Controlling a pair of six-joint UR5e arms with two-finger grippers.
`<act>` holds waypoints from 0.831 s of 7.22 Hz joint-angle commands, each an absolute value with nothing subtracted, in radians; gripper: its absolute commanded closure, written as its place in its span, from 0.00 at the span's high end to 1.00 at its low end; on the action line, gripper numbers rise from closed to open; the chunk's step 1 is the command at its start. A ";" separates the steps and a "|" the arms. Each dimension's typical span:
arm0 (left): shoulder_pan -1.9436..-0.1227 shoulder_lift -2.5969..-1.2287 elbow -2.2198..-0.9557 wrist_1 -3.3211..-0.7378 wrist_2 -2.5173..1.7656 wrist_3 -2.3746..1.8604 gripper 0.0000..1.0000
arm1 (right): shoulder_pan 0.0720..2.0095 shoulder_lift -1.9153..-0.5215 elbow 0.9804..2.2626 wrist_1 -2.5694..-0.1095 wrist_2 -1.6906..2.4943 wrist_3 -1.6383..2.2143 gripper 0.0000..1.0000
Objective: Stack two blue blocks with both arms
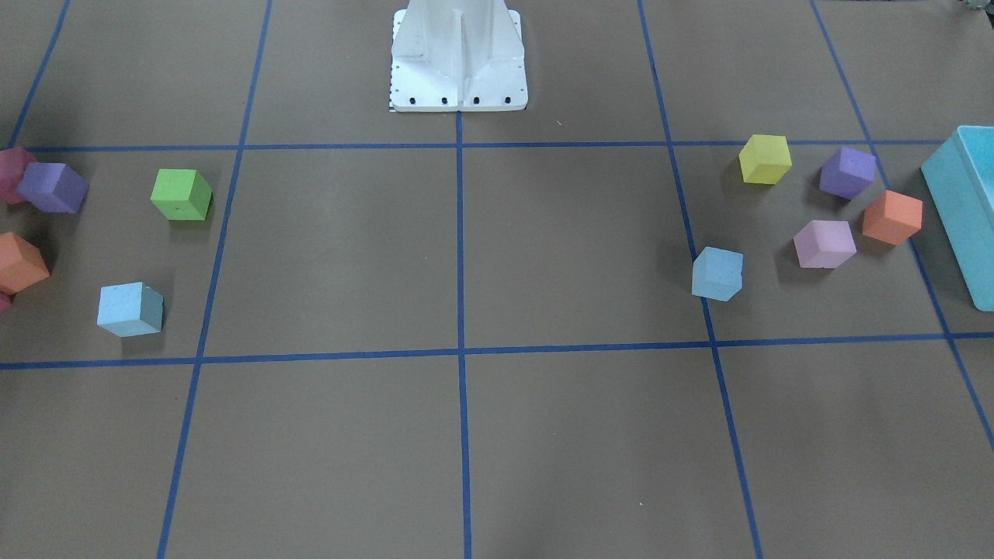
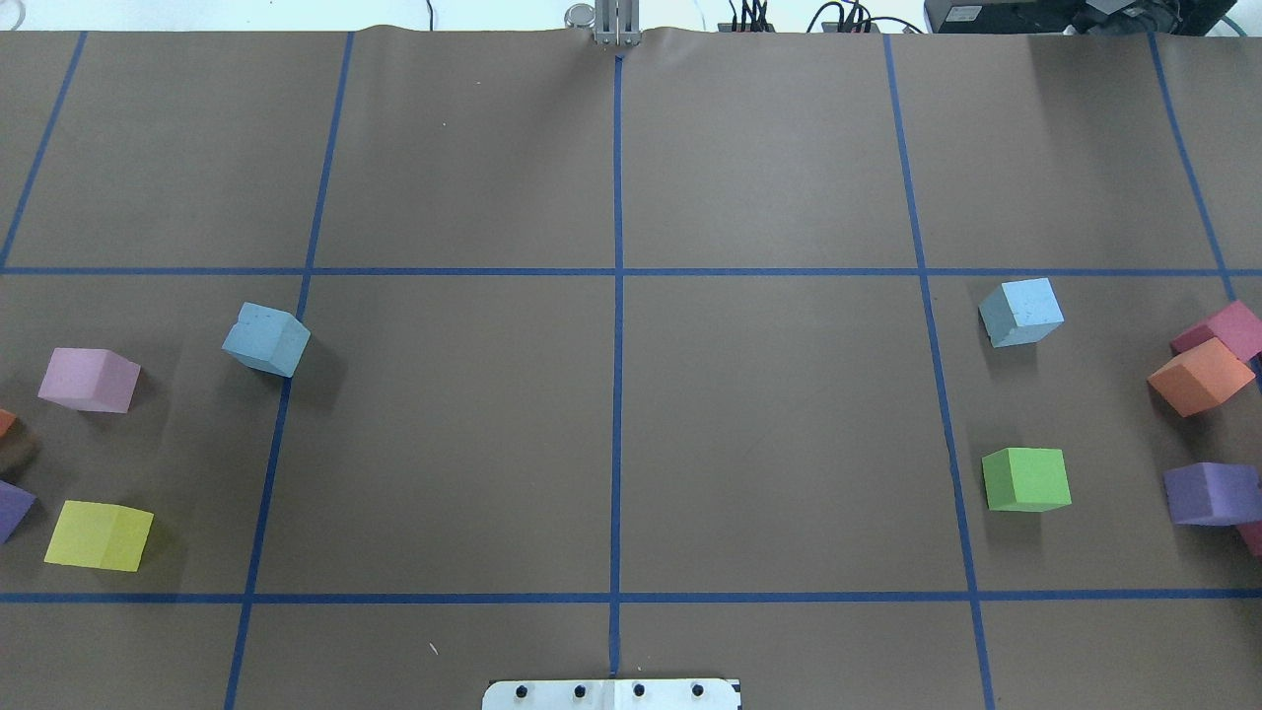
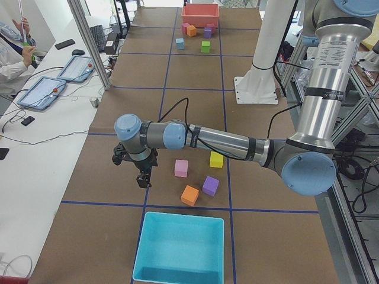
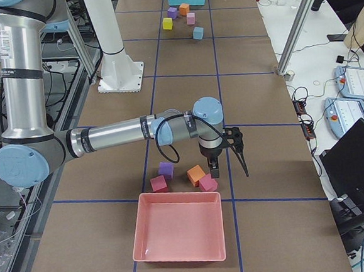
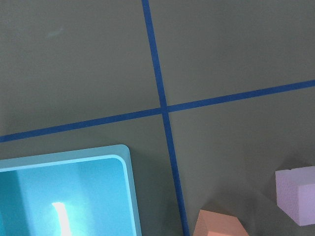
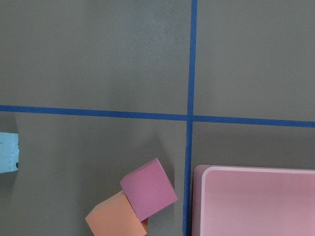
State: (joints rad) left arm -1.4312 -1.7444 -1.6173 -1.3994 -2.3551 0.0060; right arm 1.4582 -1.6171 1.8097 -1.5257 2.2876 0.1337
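**A:** Pale blue foam: where do the two cubes lie?

**B:** The left blue block [image 2: 266, 338] sits on a tape line [image 2: 282, 414] in the robot's left half of the brown-paper worktop [image 2: 444, 434]. The right blue block [image 2: 1021, 312] rests in the right half, near another line. They are well apart, each flat on the worktop, and neither is stacked.

**A:** And their neighbours?

**B:** A pink cube [image 2: 89, 380] and a yellow cube [image 2: 99, 535] lie near the left block. A green cube [image 2: 1026, 479] lies near the right one, closer to the robot's base.

**A:** The arms?

**B:** Each reaches well above its own end of the worktop. The left end effector [image 3: 139, 174] hangs near the teal tray [image 3: 180, 248]. The right end effector [image 4: 228, 167] hangs near a magenta cube [image 4: 207, 183] beside the pink tray [image 4: 180, 227]. Only the side views show them — whether either is released or clenched cannot be told.
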 commanded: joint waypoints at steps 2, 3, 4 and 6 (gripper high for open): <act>-1.223 -1.845 -1.669 -1.465 -2.355 -0.372 1.00 | 1.297 -1.508 1.801 -1.532 2.269 0.196 1.00; -1.166 -1.883 -1.675 -1.474 -2.353 -0.452 1.00 | 1.257 -1.508 1.807 -1.525 2.273 0.304 1.00; -1.117 -1.908 -1.678 -1.517 -2.350 -0.521 0.99 | 1.206 -1.506 1.806 -1.488 2.266 0.325 1.00; -1.030 -1.919 -1.690 -1.587 -2.349 -0.602 0.99 | 1.136 -1.458 1.799 -1.468 2.261 0.464 1.00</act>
State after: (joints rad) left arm -1.0870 -1.9105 -1.6803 -1.5502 -2.3495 -0.5472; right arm 1.1922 -1.4945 1.8019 -1.4789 2.2654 0.3548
